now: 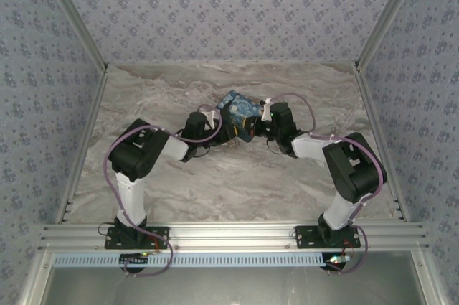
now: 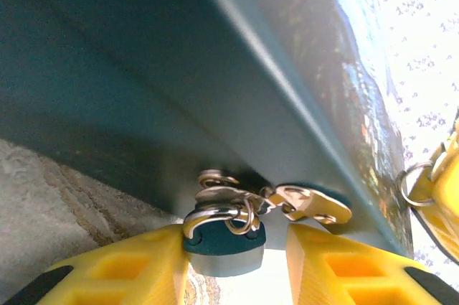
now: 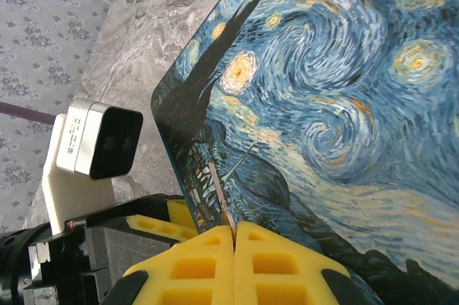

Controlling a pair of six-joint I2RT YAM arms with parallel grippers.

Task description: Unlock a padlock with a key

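Note:
The small blue padlock [image 2: 224, 245] hangs by its silvery shackle [image 2: 209, 217] from the brass latch [image 2: 313, 204] under the starry-night box [image 1: 238, 109]. My left gripper [image 2: 238, 249] is open around it. The lock body leans on the left finger [image 2: 122, 270], with a gap to the right finger [image 2: 346, 269]. My right gripper [image 3: 234, 227] is shut on the key [image 3: 221, 194], whose thin blade sticks up in front of the painted box lid [image 3: 337, 97]. In the top view the left gripper [image 1: 219, 135] and right gripper [image 1: 257, 127] meet at the box's near side.
The box stands tilted on the marble table [image 1: 215, 183], mid-table. The left arm's wrist camera [image 3: 97, 140] is close on the left of the key. A key ring [image 2: 410, 184] and a yellow finger [image 2: 446, 189] of the right gripper sit just right of the box edge.

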